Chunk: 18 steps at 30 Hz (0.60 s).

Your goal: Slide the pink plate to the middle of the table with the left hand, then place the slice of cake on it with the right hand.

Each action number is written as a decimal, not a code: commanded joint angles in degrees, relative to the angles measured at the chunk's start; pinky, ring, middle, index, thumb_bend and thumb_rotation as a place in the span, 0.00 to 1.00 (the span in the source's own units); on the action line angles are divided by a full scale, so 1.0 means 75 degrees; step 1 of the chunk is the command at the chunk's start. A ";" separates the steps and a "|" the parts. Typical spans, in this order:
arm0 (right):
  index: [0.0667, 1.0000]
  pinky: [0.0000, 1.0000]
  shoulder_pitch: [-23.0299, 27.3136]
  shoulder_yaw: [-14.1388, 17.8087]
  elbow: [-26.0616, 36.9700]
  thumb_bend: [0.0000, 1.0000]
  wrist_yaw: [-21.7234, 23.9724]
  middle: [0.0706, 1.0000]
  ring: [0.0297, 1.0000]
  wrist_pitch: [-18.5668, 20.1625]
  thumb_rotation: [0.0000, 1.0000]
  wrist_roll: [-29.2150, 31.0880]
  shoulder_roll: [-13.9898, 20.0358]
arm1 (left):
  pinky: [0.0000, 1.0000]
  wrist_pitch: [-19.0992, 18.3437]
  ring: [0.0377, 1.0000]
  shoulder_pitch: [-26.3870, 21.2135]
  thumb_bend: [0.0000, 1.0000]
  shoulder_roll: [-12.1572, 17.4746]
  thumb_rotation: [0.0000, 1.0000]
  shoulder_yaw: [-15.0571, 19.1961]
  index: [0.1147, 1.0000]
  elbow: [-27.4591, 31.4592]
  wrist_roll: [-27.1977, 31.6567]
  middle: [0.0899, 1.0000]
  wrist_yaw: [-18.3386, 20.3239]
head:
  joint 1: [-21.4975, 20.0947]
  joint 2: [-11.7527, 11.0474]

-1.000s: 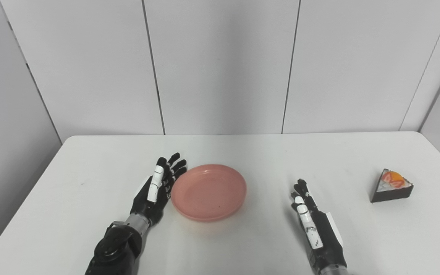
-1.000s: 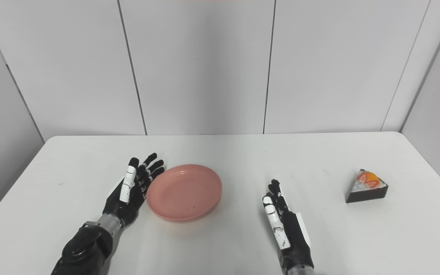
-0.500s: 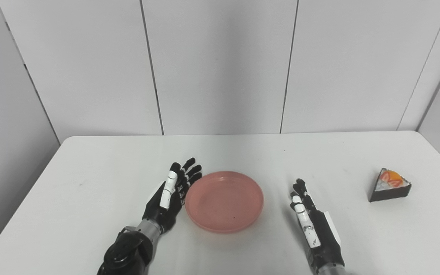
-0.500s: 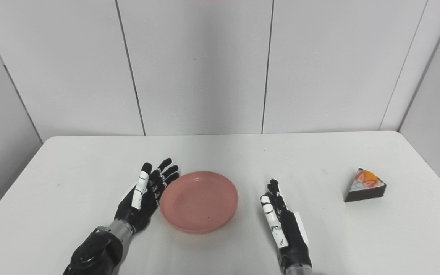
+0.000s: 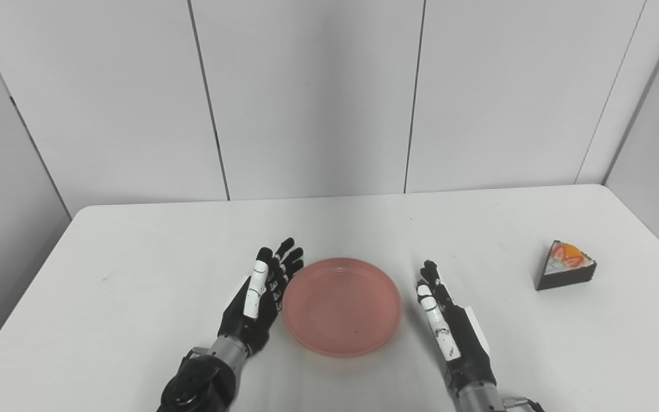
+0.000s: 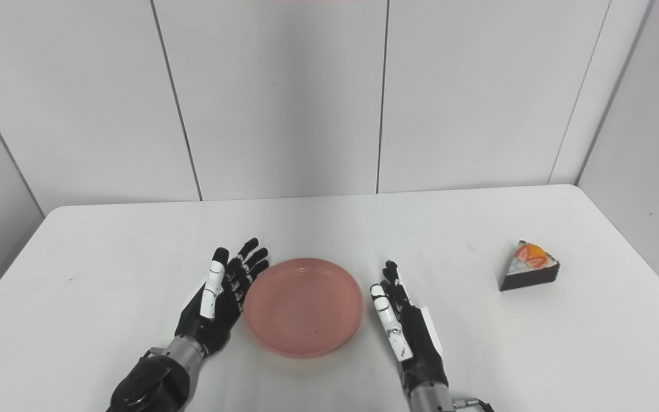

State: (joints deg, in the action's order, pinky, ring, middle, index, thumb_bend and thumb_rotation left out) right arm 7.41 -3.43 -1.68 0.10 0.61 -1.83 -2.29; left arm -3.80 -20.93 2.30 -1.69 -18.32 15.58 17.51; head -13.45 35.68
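The pink plate [image 5: 342, 305] lies on the white table [image 5: 135, 269], in front of me near the middle. My left hand [image 5: 258, 297] is open, held on edge with its fingers against the plate's left rim. My right hand [image 5: 449, 332] is open and on edge, just right of the plate with a small gap, holding nothing. The slice of cake [image 5: 565, 266], a dark wedge with white icing and orange-red fruit on top, stands far right on the table, well away from both hands. It also shows in the right eye view [image 6: 529, 266].
The table's right edge runs close behind the cake. White wall panels [image 5: 306, 97] stand behind the table's far edge. Bare tabletop lies between the right hand and the cake.
My left hand has pushed the plate rightward toward the middle of the table, closing the gap to the right hand. The camera has also shifted, so the whole scene sits further left.
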 commanded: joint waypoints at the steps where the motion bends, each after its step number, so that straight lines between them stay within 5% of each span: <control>1: 0.99 0.97 0.0114 -0.0035 -0.0040 0.58 -0.0020 0.99 0.97 0.0000 0.91 -0.0029 -0.0083 | 1.00 -0.0059 1.00 -0.0094 0.81 -0.0052 1.00 -0.0027 1.00 0.0256 -0.0061 0.99 -0.0033 | -0.0041 0.0026; 18: 0.96 0.94 0.0254 0.0117 0.0258 0.59 -0.0424 0.96 0.96 -0.0112 0.89 -0.0694 0.0127 | 1.00 0.0762 1.00 0.0074 0.76 -0.0334 1.00 -0.0191 1.00 -0.0019 -0.0779 1.00 -0.0357 | -0.0498 0.0140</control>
State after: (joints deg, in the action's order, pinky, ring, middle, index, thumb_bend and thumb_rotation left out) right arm 7.30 -3.14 -1.22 -1.89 1.12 -5.98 -1.90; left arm 0.30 -19.27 0.32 -2.92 -18.07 10.35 15.13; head -17.22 36.74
